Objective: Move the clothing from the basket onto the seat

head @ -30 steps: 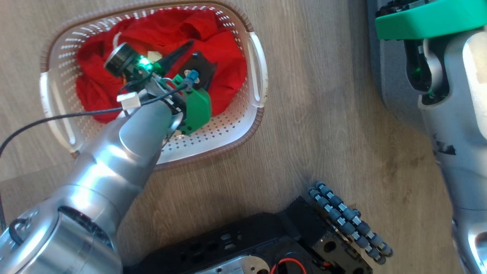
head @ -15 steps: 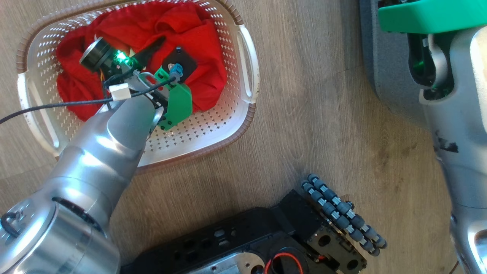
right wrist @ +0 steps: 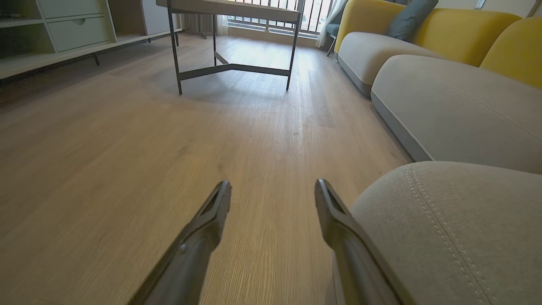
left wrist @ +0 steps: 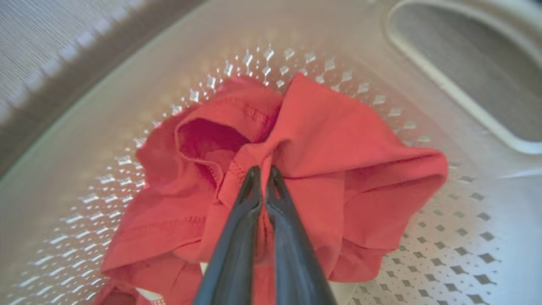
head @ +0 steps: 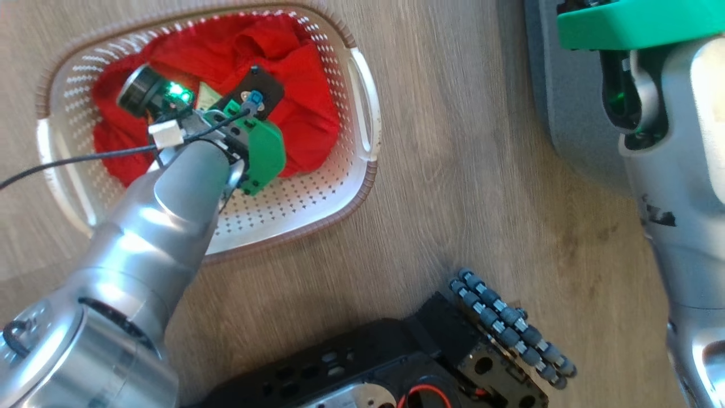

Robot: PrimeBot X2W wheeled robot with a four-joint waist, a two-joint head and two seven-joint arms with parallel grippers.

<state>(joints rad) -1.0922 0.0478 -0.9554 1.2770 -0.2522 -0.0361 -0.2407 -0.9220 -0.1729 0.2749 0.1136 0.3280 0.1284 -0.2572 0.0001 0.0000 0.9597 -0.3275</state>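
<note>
Wood floor [head: 453, 170], basket [head: 317, 192] at upper left: left gripper [left wrist: 262, 171] is clamped on a bunched fold of the clothing [left wrist: 338, 140], which looks soft, light and floppy.

A pale wood-grain floor [right wrist: 127, 148] is being lit by daylight from a railed window [right wrist: 305, 8]. A table [right wrist: 230, 9] is being carried on thin dark metal legs, with its shadow being cast onto the boards. A drawer cabinet [right wrist: 72, 29] is being shown at far left. A blue-grey pillow [right wrist: 408, 19] is being propped against yellow backrests [right wrist: 461, 29].
</note>
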